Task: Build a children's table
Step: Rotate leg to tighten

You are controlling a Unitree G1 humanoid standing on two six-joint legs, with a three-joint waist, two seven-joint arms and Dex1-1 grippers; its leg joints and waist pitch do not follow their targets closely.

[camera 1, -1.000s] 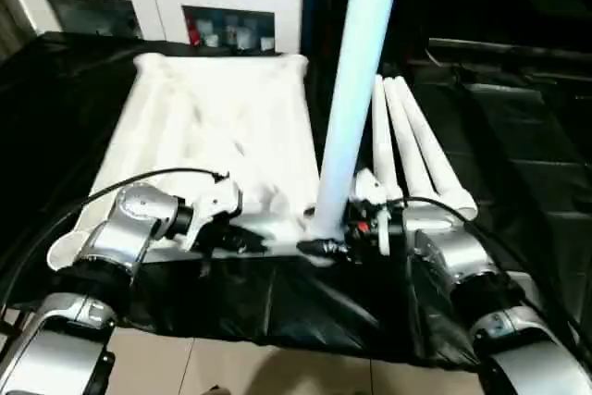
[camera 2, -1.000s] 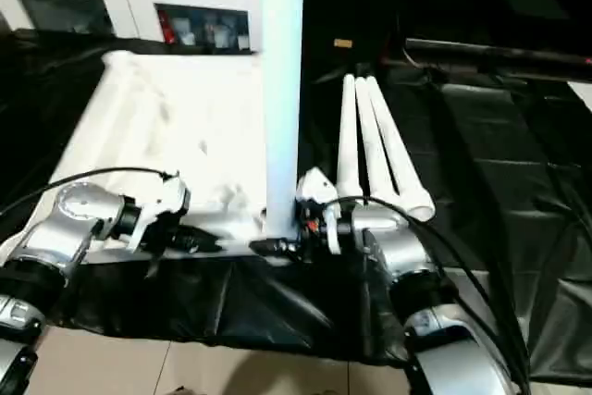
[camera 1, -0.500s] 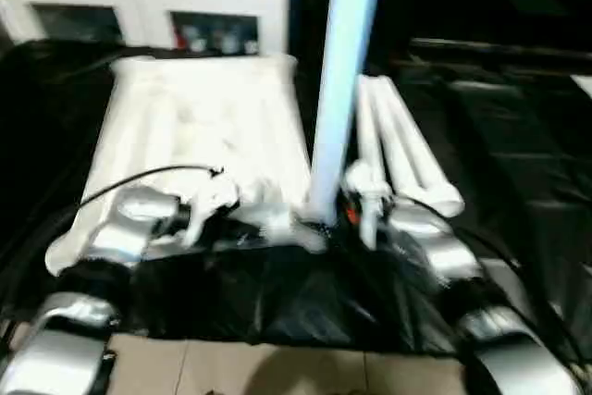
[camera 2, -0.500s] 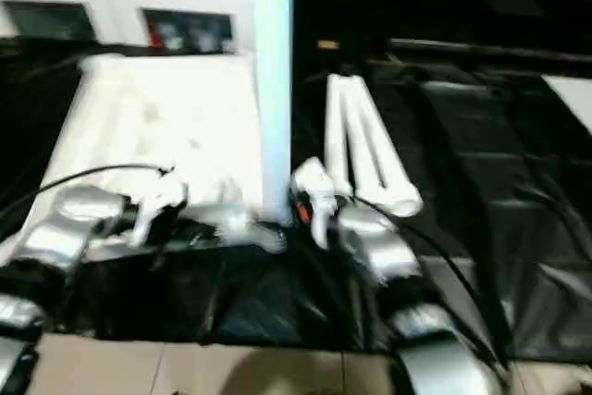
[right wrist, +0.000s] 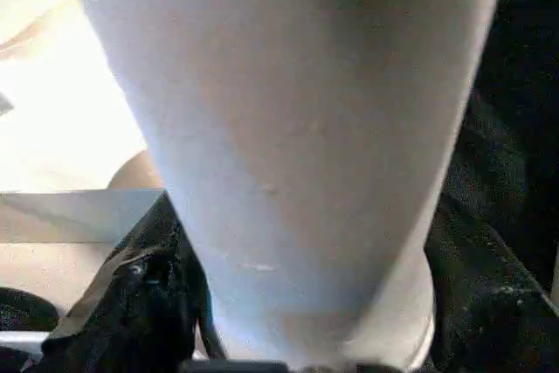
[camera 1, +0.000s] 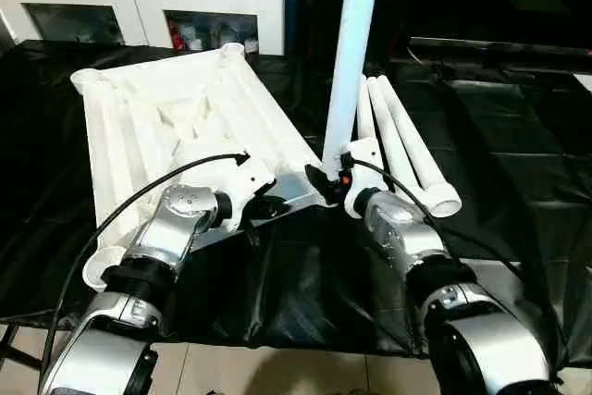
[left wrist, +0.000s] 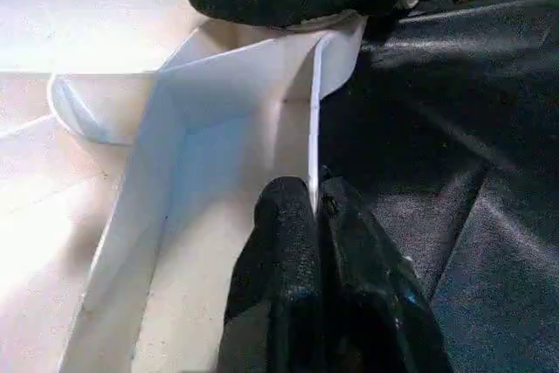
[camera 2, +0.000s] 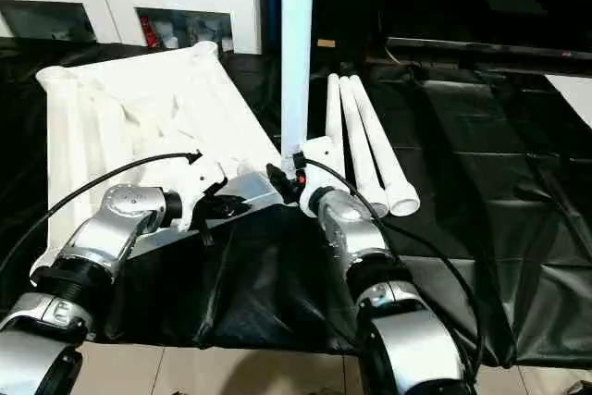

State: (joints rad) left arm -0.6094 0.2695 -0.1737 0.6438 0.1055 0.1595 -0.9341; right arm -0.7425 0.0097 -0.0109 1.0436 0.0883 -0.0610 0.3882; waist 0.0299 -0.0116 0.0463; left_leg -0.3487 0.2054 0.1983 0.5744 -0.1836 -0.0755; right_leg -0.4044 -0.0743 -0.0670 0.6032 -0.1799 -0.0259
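The tabletop (camera 1: pixel 176 127) is lying upside down on the black-covered desk (camera 1: pixel 518 136), white plastic, ribs showing inside, raised rim all around, and round sockets at the corners. One white tube leg (camera 1: pixel 354 53) stands upright at the near corner, with the right tool (camera 1: pixel 326 184) clamped around its base. The left tool (left wrist: pixel 316 216) is pinched tight on the thin rim wall near that same corner. Three more legs (camera 1: pixel 402 141) lie side by side just right of the tabletop.
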